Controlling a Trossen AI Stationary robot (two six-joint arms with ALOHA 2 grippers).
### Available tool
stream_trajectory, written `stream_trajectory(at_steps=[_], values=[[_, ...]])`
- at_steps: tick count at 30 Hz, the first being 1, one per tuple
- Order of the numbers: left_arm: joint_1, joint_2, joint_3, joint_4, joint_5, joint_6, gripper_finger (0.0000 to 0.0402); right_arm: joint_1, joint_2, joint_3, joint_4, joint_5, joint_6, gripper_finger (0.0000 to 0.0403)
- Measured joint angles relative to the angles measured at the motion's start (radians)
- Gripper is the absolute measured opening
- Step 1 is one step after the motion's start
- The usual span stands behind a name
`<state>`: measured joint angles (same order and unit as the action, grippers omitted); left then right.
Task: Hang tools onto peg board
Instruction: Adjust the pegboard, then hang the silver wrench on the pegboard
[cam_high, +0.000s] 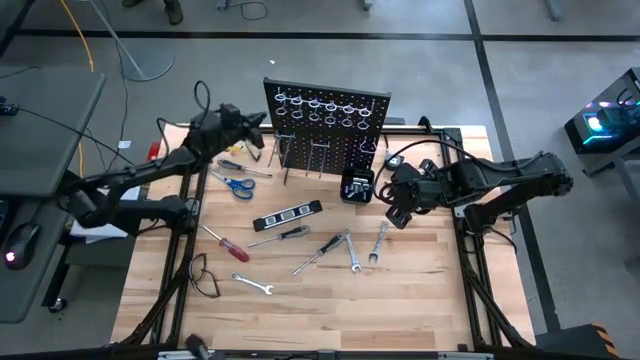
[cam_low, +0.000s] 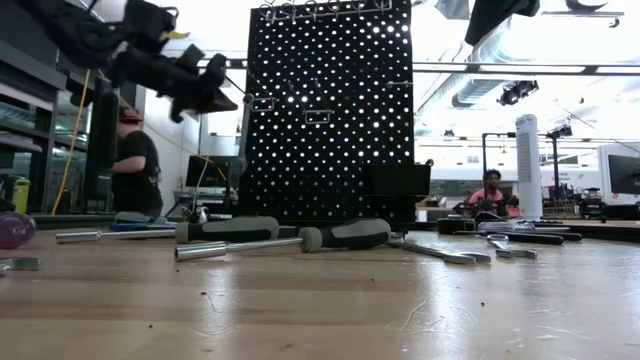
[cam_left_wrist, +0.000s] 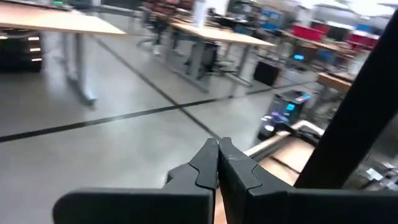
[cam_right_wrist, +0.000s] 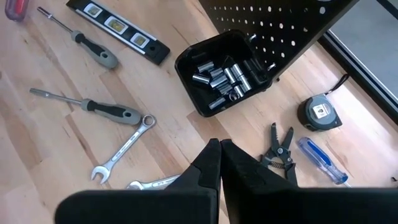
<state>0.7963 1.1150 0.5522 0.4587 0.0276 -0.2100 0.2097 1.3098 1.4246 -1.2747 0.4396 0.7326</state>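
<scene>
The black peg board stands upright at the table's far edge, with silver rings along its top. My left gripper is shut and empty, raised beside the board's left edge, and also shows in the low view. My right gripper is shut and empty above the table right of the board. Lying flat on the table are blue-handled scissors, a red screwdriver, grey-handled screwdrivers, silver wrenches, dark pliers and a blue screwdriver.
A small black box of metal sockets stands at the board's foot. A tape measure lies to its right, a black level mid-table, clear safety glasses near the left front. People work at benches beyond the table.
</scene>
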Motion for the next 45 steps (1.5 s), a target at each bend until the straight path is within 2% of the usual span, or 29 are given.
stream_trajectory(at_steps=[4, 7, 13, 19, 27, 32, 36, 40, 45], values=[[0.009, 0.092, 0.093, 0.006, 0.178, 0.071, 0.0, 0.001, 0.0, 0.0, 0.0, 0.0, 0.001, 0.0], [0.01, 0.134, 0.15, 0.008, 0.23, 0.077, 0.0, 0.001, 0.0, 0.0, 0.0, -0.004, 0.0, 0.0], [0.016, 0.145, 0.19, -0.025, 0.293, 0.092, 0.0, 0.001, 0.0, 0.0, 0.0, -0.005, 0.0, 0.0], [0.015, 0.122, 0.19, -0.154, 0.357, 0.092, 0.0, 0.001, 0.0, 0.0, 0.0, -0.019, -0.014, 0.0], [-0.019, 0.076, 0.19, -0.277, 0.411, 0.089, 0.0, 0.021, -0.002, 0.0, -0.012, -0.115, -0.033, 0.0], [-0.034, 0.035, 0.189, -0.333, 0.401, 0.098, 0.0, 0.082, -0.002, 0.0, -0.028, -0.158, 0.059, 0.0], [-0.032, 0.005, 0.189, -0.349, 0.296, 0.089, 0.0, 0.136, -0.001, -0.025, -0.024, -0.183, 0.199, 0.0], [-0.028, -0.038, 0.189, -0.362, 0.222, 0.106, 0.0, 0.189, 0.0, -0.157, 0.081, -0.224, 0.356, 0.0], [-0.024, -0.119, 0.189, -0.462, 0.165, 0.115, 0.0, 0.243, 0.003, -0.403, 0.322, -0.28, 0.508, 0.0]])
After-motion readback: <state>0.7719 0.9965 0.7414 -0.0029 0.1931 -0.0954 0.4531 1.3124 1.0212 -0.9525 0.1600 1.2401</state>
